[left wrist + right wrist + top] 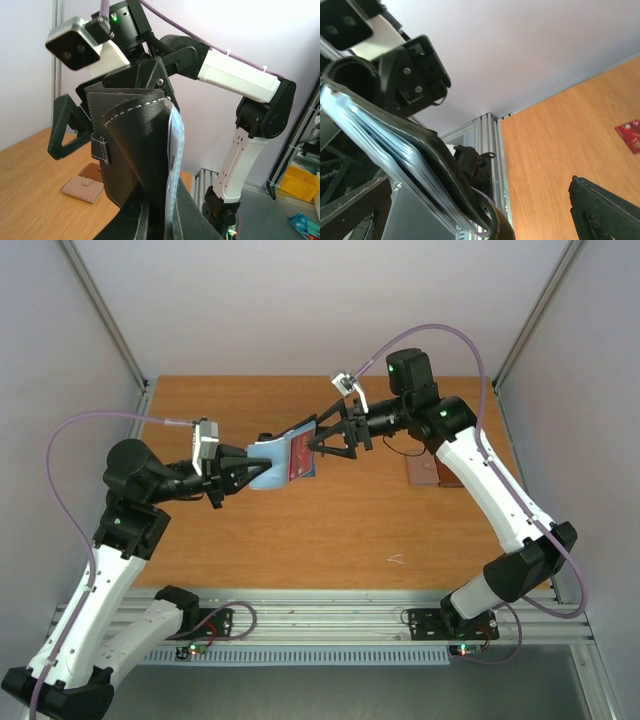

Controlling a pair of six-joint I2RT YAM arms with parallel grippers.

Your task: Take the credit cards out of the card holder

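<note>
card holder held in the air: one end pinched, open jaws at the other

we have the black leather folding card holder held clear of the orange-brown wooden table, between the two arms near the middle of the scene. the left gripper is pressed together on the card holder's near end. from its wrist view we see the white-stitched black cover standing upright out of the fingers, with a small black loop on its left edge and pale blue-grey pockets along the right edge.

over to the right gripper: its fingers are spread wide, one on either side of the card holder's far end, and we cannot tell whether either pad touches it. in its own view the layered pale edge sits close to one finger, well apart from the other.

a thin dark red plastic card lies flat on the table. from above, a red patch shows right at the holder's far end, in a pocket. a tan and brown two-tone wallet rests on the table, partly under the right arm in the top view.
</note>
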